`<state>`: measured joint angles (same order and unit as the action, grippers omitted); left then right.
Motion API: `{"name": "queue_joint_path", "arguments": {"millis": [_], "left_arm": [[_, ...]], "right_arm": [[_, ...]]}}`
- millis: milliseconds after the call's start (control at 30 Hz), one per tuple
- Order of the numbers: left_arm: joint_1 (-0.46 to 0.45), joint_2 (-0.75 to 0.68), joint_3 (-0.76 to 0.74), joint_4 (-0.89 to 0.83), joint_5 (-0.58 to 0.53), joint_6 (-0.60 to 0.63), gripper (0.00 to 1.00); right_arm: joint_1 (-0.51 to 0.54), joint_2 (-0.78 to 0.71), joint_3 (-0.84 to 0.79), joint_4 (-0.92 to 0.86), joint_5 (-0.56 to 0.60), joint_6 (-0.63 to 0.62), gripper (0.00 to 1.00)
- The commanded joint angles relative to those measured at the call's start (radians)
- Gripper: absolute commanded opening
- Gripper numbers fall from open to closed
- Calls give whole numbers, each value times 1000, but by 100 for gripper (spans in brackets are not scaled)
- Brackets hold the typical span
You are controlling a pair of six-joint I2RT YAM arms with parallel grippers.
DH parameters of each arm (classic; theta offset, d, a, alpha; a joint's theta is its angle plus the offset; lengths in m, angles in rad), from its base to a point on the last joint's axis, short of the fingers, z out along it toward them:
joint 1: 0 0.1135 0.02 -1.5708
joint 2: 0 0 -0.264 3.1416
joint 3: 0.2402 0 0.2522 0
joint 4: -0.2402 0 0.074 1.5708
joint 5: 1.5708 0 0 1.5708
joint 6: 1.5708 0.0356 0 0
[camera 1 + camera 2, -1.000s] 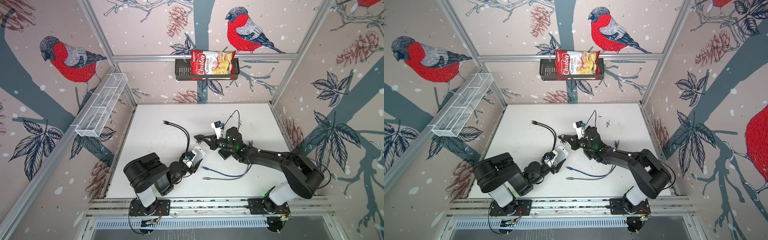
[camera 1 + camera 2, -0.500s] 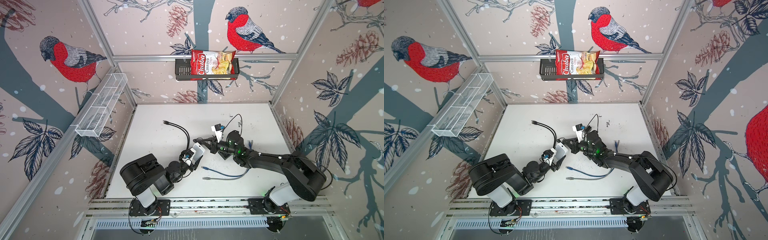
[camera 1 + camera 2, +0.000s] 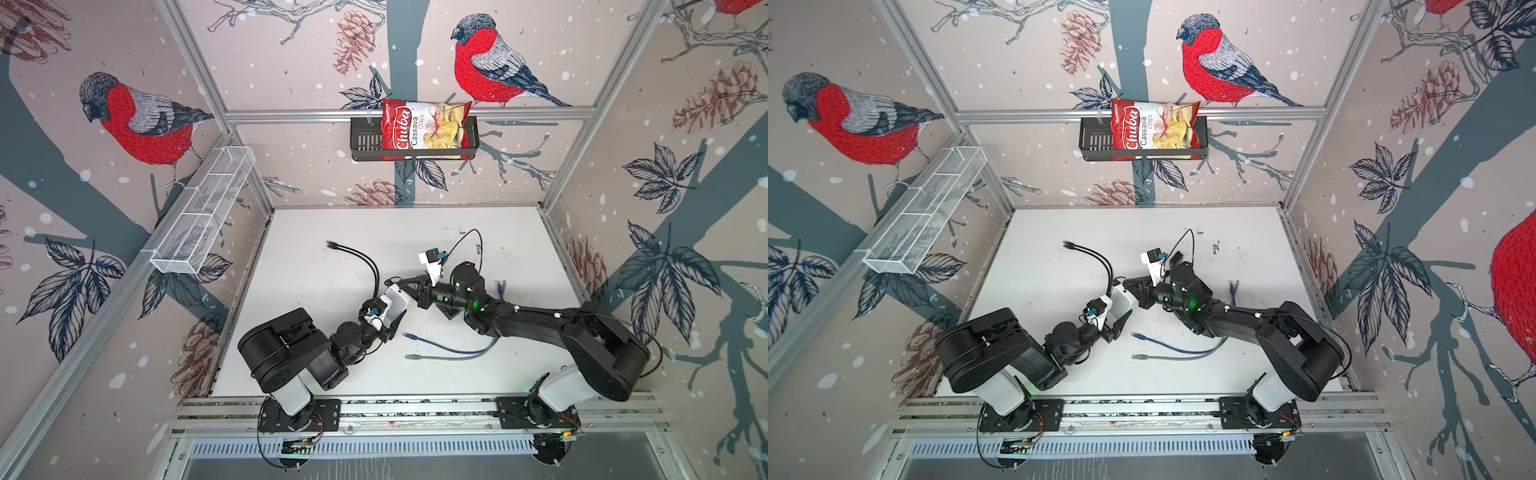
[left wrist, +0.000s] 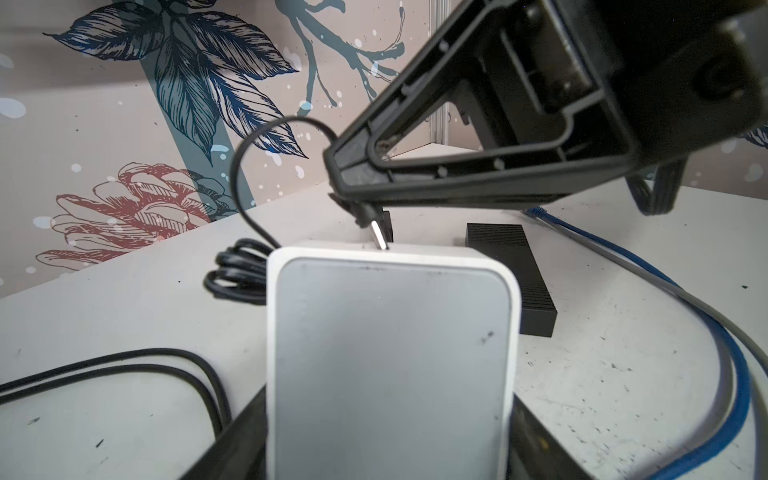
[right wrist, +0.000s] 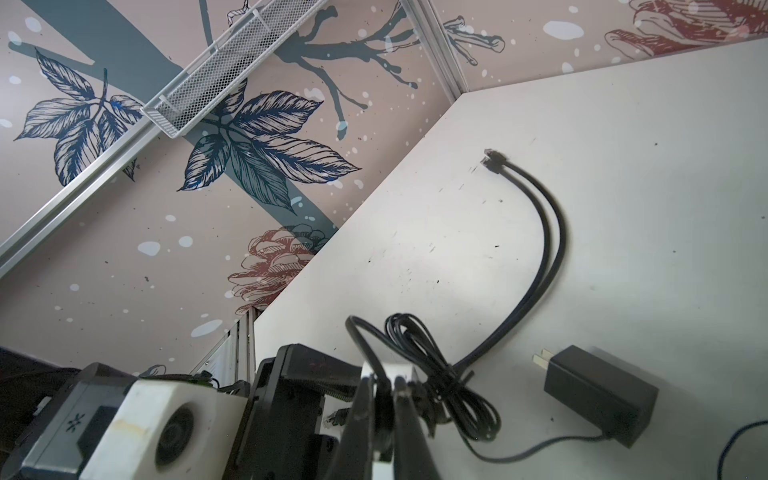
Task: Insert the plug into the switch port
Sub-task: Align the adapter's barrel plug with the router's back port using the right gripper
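Smooth white plastic switch (image 4: 390, 353) (scuffed matt table (image 4: 124, 311))

One switch (image 4: 390, 353), one plug (image 4: 377, 232), one adapter (image 5: 598, 399), one chip bag (image 3: 424, 126), two baskets (image 3: 203, 212) (image 3: 365, 141)

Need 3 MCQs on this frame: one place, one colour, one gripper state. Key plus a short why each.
1. The chips bag is: A) on the table B) in the black basket on the back wall C) in the white mesh tray
2. The switch in the left gripper is: A) black B) blue C) white
3. The right gripper is: A) shut on the plug B) open, empty C) out of view
Key: 1B, the bag stands in that basket; 2C, white casing in the left wrist view; 3A, closed fingers pinch the plug at the switch's edge.
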<state>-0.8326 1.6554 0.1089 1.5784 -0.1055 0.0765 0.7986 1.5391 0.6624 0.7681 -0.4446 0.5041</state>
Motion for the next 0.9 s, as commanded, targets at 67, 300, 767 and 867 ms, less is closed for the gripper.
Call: {"name": "queue_joint_path", "arguments": {"millis": [67,300,767,867], "left_arm": [[-2,-7,0,89,6,-14,41],[-2,-31,2,84,6,-48,41],[-2,-124,48,-51,34,-125,39],[-2,-140,62,-92,42,-130,39]], "right_arm": [[16,17,11,44,0,16,1],[31,5,-13,34,44,-11,1],[50,-69,-123,125,149,-40,1],[54,-76,-139,148,145,-38,1]]}}
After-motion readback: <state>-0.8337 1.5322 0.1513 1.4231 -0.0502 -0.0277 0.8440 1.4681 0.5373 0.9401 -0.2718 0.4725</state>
